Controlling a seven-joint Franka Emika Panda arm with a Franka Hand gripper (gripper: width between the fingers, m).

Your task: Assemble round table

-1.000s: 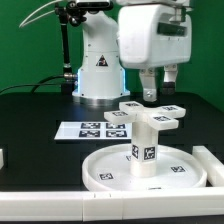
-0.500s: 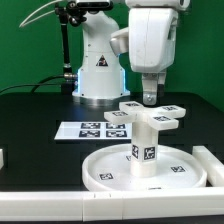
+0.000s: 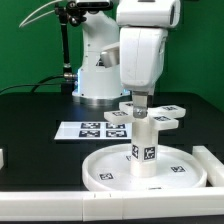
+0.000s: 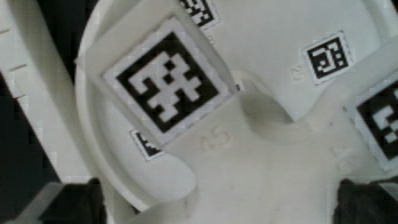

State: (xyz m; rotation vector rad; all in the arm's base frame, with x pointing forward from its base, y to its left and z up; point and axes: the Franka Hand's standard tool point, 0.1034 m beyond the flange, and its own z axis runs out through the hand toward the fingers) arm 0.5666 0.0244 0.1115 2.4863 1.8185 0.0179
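the big round disc (image 3: 140, 168) lies flat on the black tabletop (image 3: 40, 110), near the front. the short leg (image 3: 144, 148) stands up straight in the middle of the disc. the cross-shaped foot (image 3: 150, 113) sits on top of the leg, with black-and-white tags on its arms. the robot's jaws (image 3: 141, 104) hang right over the middle of the foot, very close to it, and it is hard to tell if they touch. the jaws are wide apart. in the wrist view the foot (image 4: 231, 100) fills the picture. the marker board (image 3: 92, 130) lies flat behind the disc, on the exterior view's left.
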